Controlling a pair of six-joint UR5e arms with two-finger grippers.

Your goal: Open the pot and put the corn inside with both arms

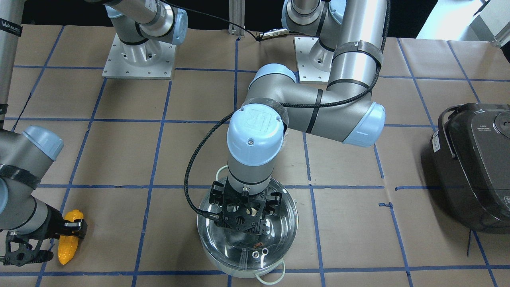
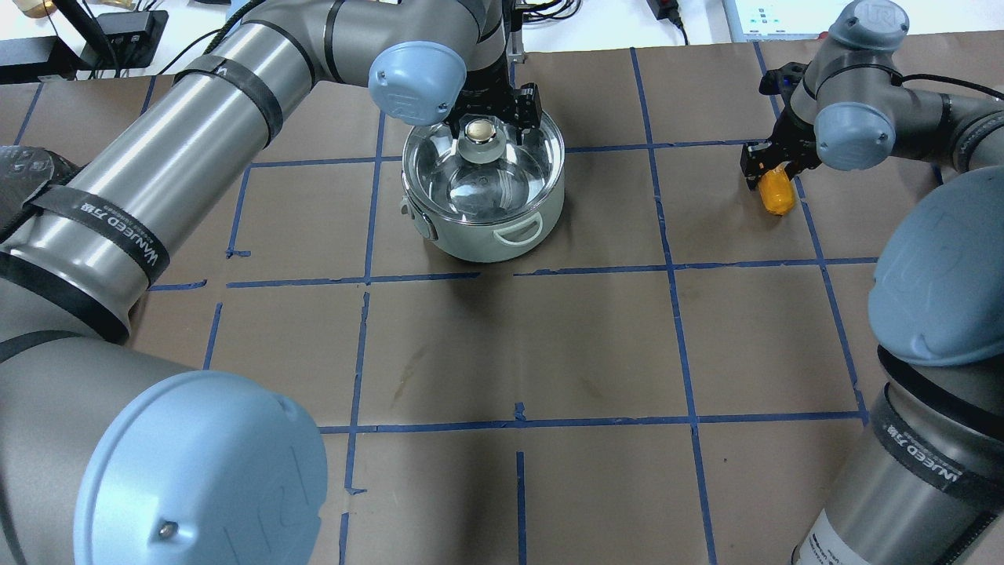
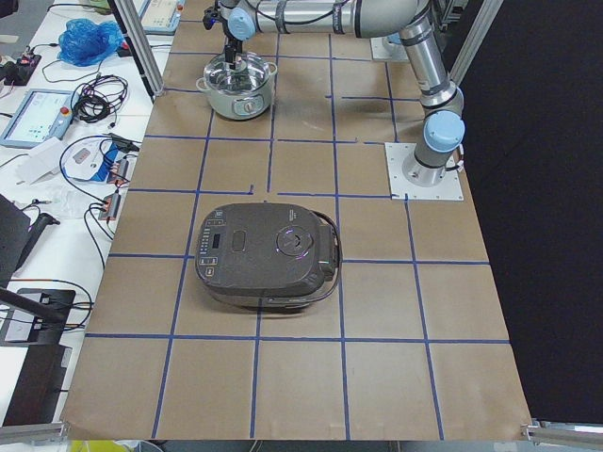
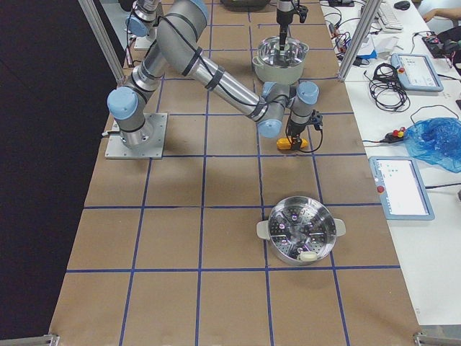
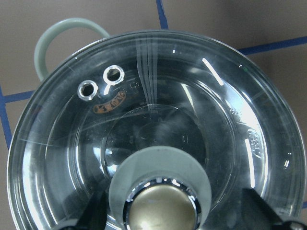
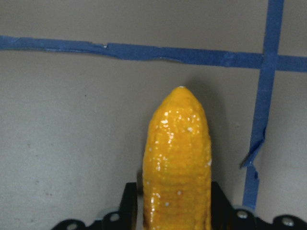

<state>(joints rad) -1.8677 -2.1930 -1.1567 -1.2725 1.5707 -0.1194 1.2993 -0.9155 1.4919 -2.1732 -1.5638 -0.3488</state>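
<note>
In the overhead view the left arm (image 2: pixel 196 125) reaches from the left edge to the upper middle. There the pot (image 2: pixel 486 235) stands on the bench (image 2: pixel 549 353) with its glass lid (image 2: pixel 502 184) on. The left jaws hang on either side of the knob (image 2: pixel 479 131). The left wrist view adds what the overhead cannot show: a dark fingertip (image 5: pixel 256 211) sits near each lower corner, clear of the knob, so the jaws are released and grip nothing.

In the upper right of the overhead view, the corn (image 2: pixel 775 195) lies on the bench, well apart from the pot. The right arm (image 2: pixel 863 118) has its jaws closing around the cob's upper end. The right wrist view shows the black pads (image 6: pixel 128 203) at both sides of the cob, its tip pointing toward a blue tape line (image 6: pixel 144 50).

The front and left side views show the dark rice cooker (image 3: pixel 268 254) best. Only the right side view shows a second steel pot (image 4: pixel 301 232), at lower middle.
</note>
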